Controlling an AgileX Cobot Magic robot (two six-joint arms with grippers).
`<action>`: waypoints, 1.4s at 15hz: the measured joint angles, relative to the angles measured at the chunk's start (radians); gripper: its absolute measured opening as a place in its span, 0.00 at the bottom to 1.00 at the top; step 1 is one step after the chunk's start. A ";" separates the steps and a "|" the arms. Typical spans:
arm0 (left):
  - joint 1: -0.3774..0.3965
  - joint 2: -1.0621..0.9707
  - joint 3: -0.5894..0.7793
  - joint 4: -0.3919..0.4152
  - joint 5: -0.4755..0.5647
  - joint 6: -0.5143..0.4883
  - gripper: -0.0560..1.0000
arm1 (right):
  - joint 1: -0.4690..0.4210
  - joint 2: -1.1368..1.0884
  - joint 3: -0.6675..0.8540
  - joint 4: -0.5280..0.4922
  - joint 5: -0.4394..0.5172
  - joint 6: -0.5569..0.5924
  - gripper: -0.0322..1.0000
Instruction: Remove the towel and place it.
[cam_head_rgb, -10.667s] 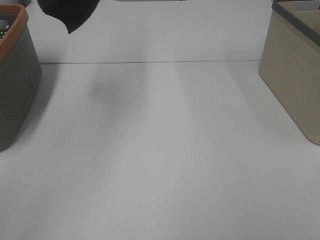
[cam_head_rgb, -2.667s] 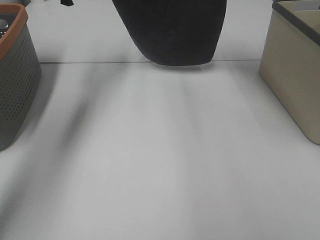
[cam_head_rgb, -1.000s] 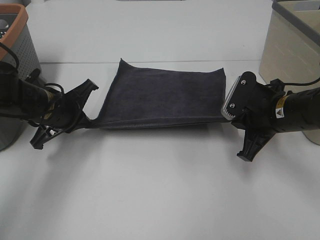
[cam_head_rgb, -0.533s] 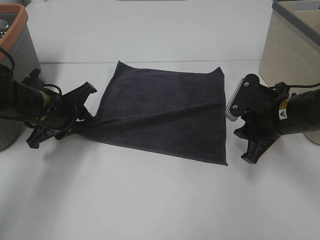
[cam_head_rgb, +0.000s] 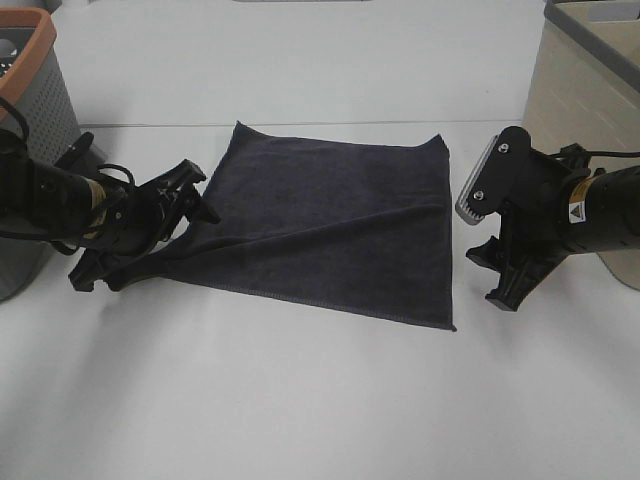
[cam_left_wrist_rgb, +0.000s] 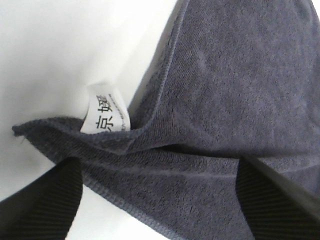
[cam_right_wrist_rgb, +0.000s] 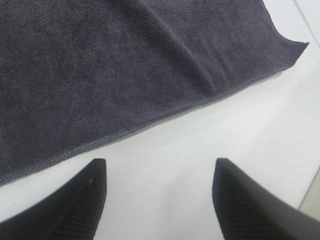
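Observation:
The dark charcoal-navy towel (cam_head_rgb: 330, 220) lies spread nearly flat on the white table, with one shallow fold across it. My left gripper (cam_head_rgb: 140, 232) sits low at its left corner. In the left wrist view the fingers (cam_left_wrist_rgb: 40, 200) stand wide apart, and the bunched towel corner (cam_left_wrist_rgb: 225, 125) with its white label lies loosely between them. My right gripper (cam_head_rgb: 482, 222) is open and empty just off the towel's right edge. In the right wrist view its fingers (cam_right_wrist_rgb: 75, 200) are over bare table, with the towel's hem (cam_right_wrist_rgb: 125, 65) a short way beyond them.
A grey perforated basket with an orange rim (cam_head_rgb: 35, 120) stands at the far left, just behind my left arm. A beige basket with a dark rim (cam_head_rgb: 585, 110) stands at the far right, behind my right arm. White tabletop (cam_head_rgb: 320, 400) lies in front of the towel.
The towel came down and was laid flat. The right gripper let go of its corner and drew back to the right. The left gripper has shifted slightly right, its fingers apart around the corner.

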 joint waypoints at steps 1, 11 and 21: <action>0.000 -0.012 0.000 0.002 0.017 0.000 0.79 | 0.000 -0.007 0.000 0.000 0.000 0.000 0.63; 0.000 -0.086 -0.091 0.050 0.149 0.042 0.79 | 0.000 -0.027 0.000 0.000 -0.003 0.000 0.63; -0.045 0.010 -0.618 0.218 0.359 0.380 0.78 | 0.000 -0.027 0.000 0.057 -0.014 0.000 0.63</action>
